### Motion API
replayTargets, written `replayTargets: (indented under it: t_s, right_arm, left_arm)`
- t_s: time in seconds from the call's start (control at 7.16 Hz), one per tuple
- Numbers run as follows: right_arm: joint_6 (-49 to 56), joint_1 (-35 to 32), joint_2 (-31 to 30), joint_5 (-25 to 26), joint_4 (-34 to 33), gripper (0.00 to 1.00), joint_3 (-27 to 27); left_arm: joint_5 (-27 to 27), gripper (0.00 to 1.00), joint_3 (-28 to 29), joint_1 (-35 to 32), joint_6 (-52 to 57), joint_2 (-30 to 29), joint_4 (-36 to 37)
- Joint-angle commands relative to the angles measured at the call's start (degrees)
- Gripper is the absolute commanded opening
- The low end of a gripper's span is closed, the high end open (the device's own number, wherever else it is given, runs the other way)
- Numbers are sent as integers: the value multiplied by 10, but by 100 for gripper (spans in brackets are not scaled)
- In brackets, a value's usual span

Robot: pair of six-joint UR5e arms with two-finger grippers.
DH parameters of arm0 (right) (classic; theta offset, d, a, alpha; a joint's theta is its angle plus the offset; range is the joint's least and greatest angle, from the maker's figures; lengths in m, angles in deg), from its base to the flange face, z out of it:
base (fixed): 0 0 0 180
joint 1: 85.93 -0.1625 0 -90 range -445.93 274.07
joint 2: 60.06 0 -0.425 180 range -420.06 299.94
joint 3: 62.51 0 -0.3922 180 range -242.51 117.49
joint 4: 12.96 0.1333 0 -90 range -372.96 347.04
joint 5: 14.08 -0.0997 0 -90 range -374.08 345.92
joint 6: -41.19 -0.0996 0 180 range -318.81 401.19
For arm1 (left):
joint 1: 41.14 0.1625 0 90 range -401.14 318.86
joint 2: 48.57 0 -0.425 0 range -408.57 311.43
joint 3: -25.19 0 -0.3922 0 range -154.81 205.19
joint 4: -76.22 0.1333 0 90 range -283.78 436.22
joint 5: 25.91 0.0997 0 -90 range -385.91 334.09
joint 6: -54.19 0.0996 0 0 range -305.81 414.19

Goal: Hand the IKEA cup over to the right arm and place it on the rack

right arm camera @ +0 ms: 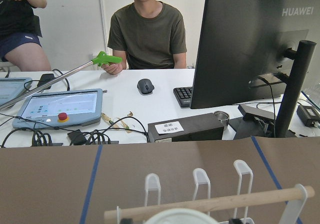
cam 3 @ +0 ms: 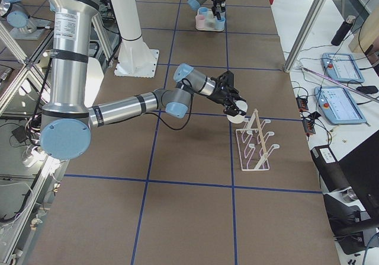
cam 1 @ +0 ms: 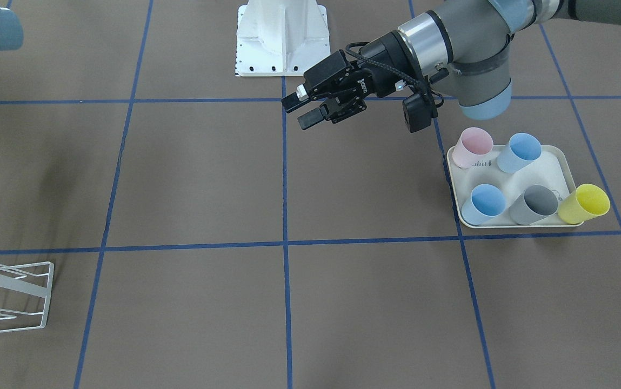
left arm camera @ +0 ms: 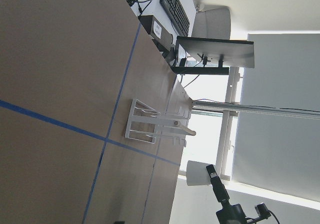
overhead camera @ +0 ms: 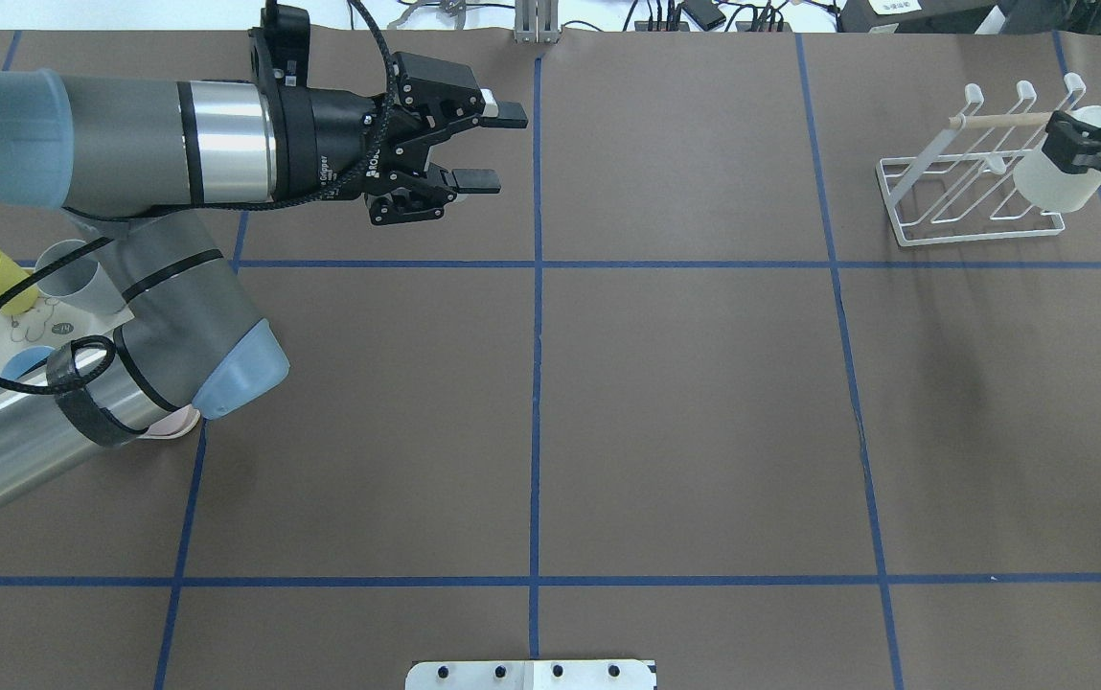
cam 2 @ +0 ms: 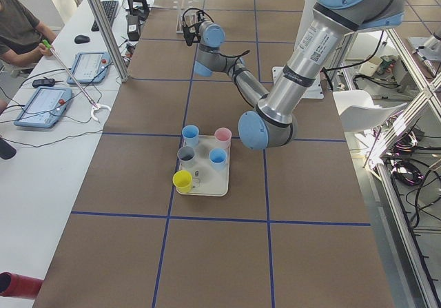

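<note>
Looked to be at the last step, the placing: found the white IKEA cup (overhead camera: 1060, 184) clamped in the right hand (overhead camera: 1079, 149), up at the dowel (overhead camera: 1000, 120) end of the rack (overhead camera: 972, 206) in the far right corner of the desk (overhead camera: 684, 402), clear of the surface; could not tell whether touching dowel or wire. Judged the handover done, having seen the left hand (overhead camera: 497, 147) empty, fingers apart, well away near the desk's middle line. Would call next for lining the cup's mouth over a slanted prong (overhead camera: 972, 93), easing down until seated, and only then spreading the fingers; otherwise risked nudging the light wire frame or catching the rim on the dowel. Saw the right arm (cam 3: 130, 105) stretched long and low across the desk, wrist reaching up to the rack's top; could not read the cup's tilt. Saw the left arm (overhead camera: 128, 144) folded back above the tray (cam 1: 515, 178) of coloured cups, hand level and pointing toward the centre.
</note>
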Motion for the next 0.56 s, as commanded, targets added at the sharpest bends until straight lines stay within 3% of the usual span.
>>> replayTargets:
  t_s: [0.0, 0.42]
  right_arm:
    - [-33, 16, 13, 17, -4, 0, 16]
    - [-27, 17, 23, 21, -2, 0, 34]
  left_arm:
    - [-2, 74, -4, -2, 1, 0, 0]
    - [-1, 74, -4, -3, 0, 1, 0]
